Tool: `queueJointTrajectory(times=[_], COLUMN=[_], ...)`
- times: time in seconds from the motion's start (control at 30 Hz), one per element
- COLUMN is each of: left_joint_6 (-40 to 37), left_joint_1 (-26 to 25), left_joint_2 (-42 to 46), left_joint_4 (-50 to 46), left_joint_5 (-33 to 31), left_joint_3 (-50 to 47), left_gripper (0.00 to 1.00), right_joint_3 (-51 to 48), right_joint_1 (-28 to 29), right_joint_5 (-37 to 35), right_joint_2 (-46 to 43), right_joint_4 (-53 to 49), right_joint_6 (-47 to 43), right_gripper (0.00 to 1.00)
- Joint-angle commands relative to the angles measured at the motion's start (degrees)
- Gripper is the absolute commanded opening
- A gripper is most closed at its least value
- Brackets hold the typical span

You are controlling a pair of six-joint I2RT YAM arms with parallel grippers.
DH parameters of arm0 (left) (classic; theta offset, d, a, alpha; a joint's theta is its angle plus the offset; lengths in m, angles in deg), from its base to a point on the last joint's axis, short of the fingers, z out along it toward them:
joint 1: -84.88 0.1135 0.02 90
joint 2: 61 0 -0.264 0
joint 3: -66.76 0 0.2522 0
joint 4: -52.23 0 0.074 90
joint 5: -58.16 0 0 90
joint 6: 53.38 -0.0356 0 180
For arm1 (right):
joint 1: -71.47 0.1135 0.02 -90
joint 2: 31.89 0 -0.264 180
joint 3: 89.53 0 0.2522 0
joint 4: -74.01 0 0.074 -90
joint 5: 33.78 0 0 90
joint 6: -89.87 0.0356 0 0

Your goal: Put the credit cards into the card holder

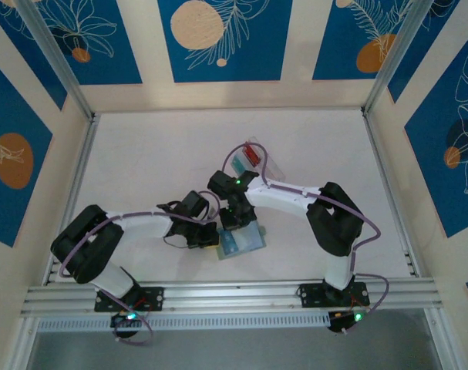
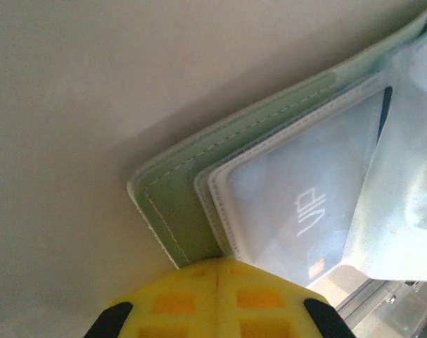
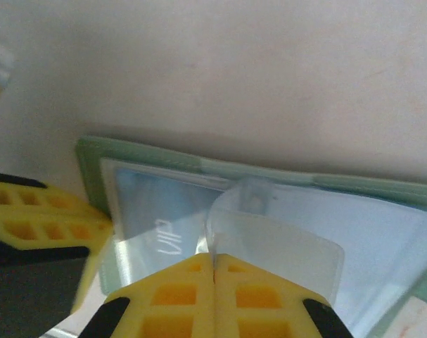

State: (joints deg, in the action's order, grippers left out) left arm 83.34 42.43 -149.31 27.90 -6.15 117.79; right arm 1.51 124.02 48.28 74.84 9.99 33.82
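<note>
A: Listing item one: sage grey-green soft folding card holder (image 1: 245, 243), lying open on the white table (image 1: 156, 154) near its front edge, between the two arms.
B: Contents?
A: A pale card marked VIP (image 2: 304, 211), lying under a clear plastic sleeve (image 3: 269, 246).
B: Grippers?
A: Left gripper (image 2: 217, 271): closed, tips at the card holder's stitched edge; cannot tell if it pinches. Right gripper (image 3: 213, 266): closed, pinching the clear plastic sleeve.
B: Elsewhere?
A: Clear plastic box (image 1: 258, 163) farther back, with a red card (image 1: 251, 154) inside.

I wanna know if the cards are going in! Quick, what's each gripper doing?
Left gripper: closed, at the card holder edge; a grip can't be told.
Right gripper: closed, pinching the holder's lifted clear sleeve.
</note>
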Motion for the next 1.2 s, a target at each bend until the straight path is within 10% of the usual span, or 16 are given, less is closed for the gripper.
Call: queueJointTrajectory(times=[0.0,0.73,1.17], left_joint_6=[1.08,1.97,2.15], left_joint_1=[-1.37,-1.4,-1.4], left_joint_2=[-2.57,-1.47,-1.22], left_joint_4=[0.76,1.25,1.44], left_joint_5=[-2.25,-2.23,-1.88], left_joint_3=[-1.58,-2.35,-2.21], left_gripper=[0.0,0.0,0.0], right_joint_3=[1.37,-4.2,-8.97], right_joint_1=[0.25,-1.48,-3.42], right_joint_5=[6.62,12.69,21.39], right_joint_2=[2.19,-2.11,-5.62], right_joint_4=[0.99,5.61,11.26], right_joint_6=[1.2,2.98,5.39], right_gripper=[0.03,0.52,0.63])
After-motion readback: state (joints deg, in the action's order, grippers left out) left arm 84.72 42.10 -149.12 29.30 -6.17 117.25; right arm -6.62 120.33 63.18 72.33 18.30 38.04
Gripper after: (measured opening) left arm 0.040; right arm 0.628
